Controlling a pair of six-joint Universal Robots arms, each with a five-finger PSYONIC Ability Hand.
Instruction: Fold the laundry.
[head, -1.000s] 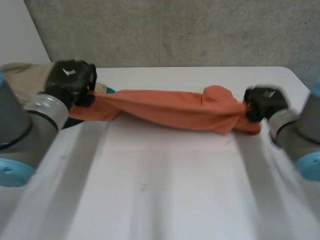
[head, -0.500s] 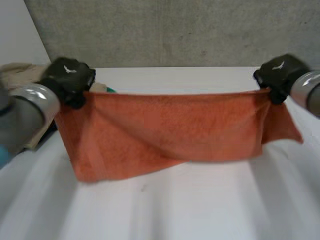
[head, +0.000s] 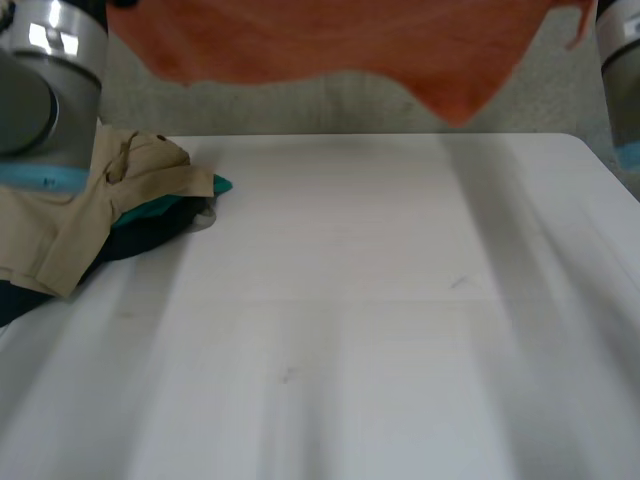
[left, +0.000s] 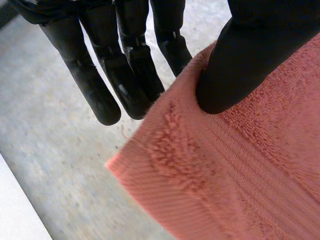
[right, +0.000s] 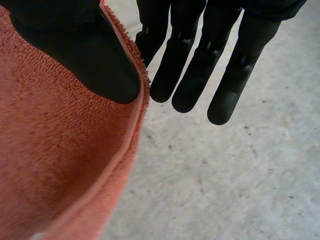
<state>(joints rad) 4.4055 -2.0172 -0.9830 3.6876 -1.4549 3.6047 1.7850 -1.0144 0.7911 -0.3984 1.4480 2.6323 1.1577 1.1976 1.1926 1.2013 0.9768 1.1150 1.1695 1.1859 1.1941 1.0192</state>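
At twelve o'clock above the table (head: 350, 300), left hand (left: 127, 70) and right hand (right: 195, 65) each pinch the orange towel (head: 330, 40) under a thumb, its top cut off.

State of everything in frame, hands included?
orange towel: hanging spread above the table, off its surface
left hand: shut, pinching the towel's corner
right hand: shut, pinching the towel's edge
clothes pile: crumpled, unfolded, beige garment on top, lying on the table
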